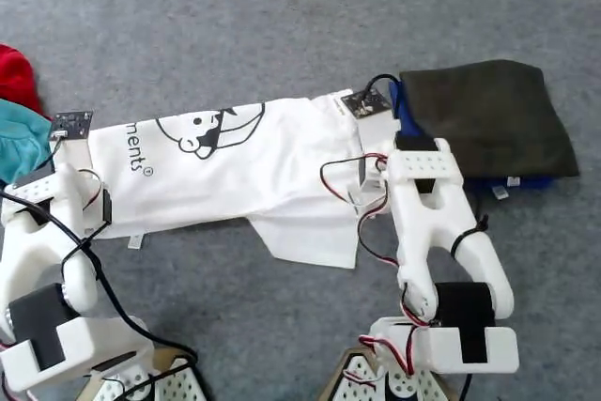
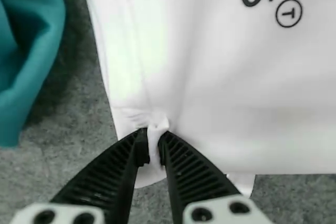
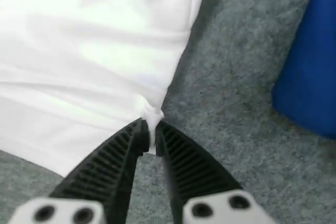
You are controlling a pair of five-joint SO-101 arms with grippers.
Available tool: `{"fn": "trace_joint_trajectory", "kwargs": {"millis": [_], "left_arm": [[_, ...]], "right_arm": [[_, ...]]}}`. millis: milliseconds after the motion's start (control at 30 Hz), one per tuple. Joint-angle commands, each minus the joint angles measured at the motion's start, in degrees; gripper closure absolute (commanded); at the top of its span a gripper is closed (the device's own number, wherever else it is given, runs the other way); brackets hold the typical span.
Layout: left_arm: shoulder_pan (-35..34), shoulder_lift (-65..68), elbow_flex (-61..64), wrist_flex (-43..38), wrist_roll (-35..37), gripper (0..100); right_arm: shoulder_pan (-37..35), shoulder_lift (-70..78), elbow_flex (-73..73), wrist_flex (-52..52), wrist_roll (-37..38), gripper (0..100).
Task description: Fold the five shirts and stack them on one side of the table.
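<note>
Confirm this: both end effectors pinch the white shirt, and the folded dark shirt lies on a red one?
Wrong colour. The left end effector and right end effector do pinch the white shirt, but the dark shirt lies on a blue shirt, as the high view shows.

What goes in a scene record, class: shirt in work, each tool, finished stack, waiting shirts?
Shirt in work: white shirt, lying on the grey table
Left tool: shut on white shirt's edge
Right tool: shut on white shirt's opposite edge
Stack: dark shirt on blue shirt
Waiting: teal shirt, red shirt
</note>
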Motion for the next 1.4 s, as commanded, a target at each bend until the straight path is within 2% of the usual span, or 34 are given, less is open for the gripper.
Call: {"fn": "trace_joint_trajectory", "kwargs": {"millis": [0,133,200,300,400,533,600,633,733,833,900,1000,1167,1300,1367], "left_arm": [[-1.5,-1.3,-0.7,-0.9,-0.4,97],[-1.5,-1.3,-0.7,-1.1,-0.3,96],[-1.7,-1.4,-0.8,-0.9,-0.1,91],[-2.2,-1.4,-0.8,-0.8,0.0,84],[-2.2,-1.9,-0.7,-0.7,0.0,81],[-3.6,-2.0,-5.1,4.0,0.0,82],[-5.1,-2.0,-10.1,8.0,0.1,91],[-5.7,-1.9,-12.7,9.8,0.0,97],[-6.6,-1.5,-17.3,13.8,4.0,97],[-6.6,-1.4,-16.3,13.6,11.5,97],[-6.4,-1.4,-13.1,10.0,14.9,97],[-4.4,-1.9,-6.3,3.3,16.1,97],[1.8,-2.0,-1.0,3.3,16.1,97],[2.5,-2.0,-0.4,3.3,16.1,97],[2.2,-2.0,-0.4,3.3,16.1,97]], "right_arm": [[-2.0,-2.7,0.7,-0.5,0.6,98.5],[-2.9,-2.7,0.9,-0.2,0.6,98.1],[-2.6,-2.7,0.7,0.1,0.6,97.6],[-2.6,-2.7,0.6,1.8,0.4,90.9],[-0.8,-3.9,0.4,1.8,0.3,85.1],[2.2,-9.8,-0.8,3.8,0.4,84.8],[2.2,-12.9,-3.8,5.2,0.1,85.7],[0.7,-13.8,-5.8,5.7,-0.4,87.6],[-5.5,-13.0,-11.6,4.9,-6.1,99.0],[-12.0,-6.8,-16.9,2.4,-9.7,97.5],[-14.9,-1.6,-20.0,0.6,-9.8,98.5],[-15.9,5.7,-23.9,0.3,-9.9,98.4],[-16.8,11.7,-28.3,5.0,-10.0,98.4],[-19.7,12.2,-29.2,8.5,-9.8,98.4],[-18.6,12.2,-29.9,8.4,-9.8,98.4]]}}
